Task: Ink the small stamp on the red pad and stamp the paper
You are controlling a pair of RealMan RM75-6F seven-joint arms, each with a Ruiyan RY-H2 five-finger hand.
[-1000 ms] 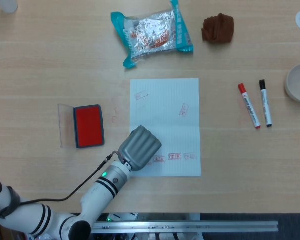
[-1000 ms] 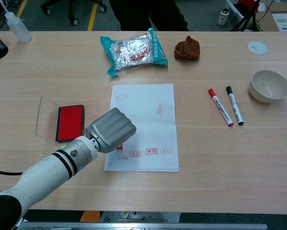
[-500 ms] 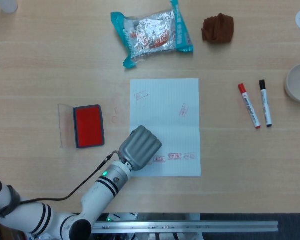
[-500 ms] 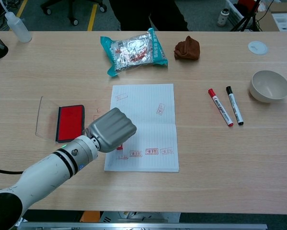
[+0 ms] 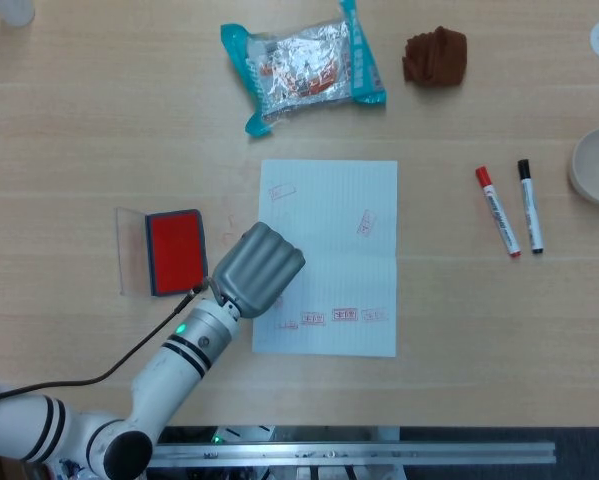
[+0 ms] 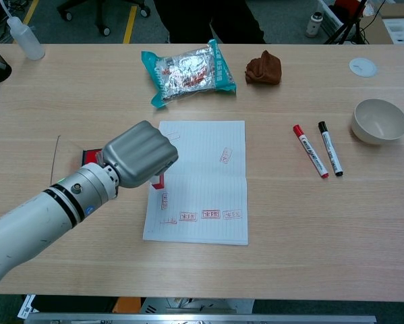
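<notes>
While the head view looks straight down, the left hand [image 5: 259,268] sits over the left edge of the paper [image 5: 344,215], its back to the camera and fingers curled under; what they grip is hidden here. The pad [image 5: 175,251] lies open just left of the hand, its clear lid [image 5: 131,250] flat beside it. Several red marks line the paper's lower part. The right hand is out of sight.

From the chest view, the left hand [image 6: 139,154] is clenched around the stamp [image 6: 158,181], whose red body peeks out beneath the fingers, close above the paper [image 6: 208,145] near its left edge. Most of the pad [image 6: 90,156] is covered by the hand. The step looks like going back for ink or choosing a fresh spot, though I cannot tell which. To do it well: keep the stamp face level, come straight down, press evenly without sliding, and lift straight off so the sheet does not drag
</notes>
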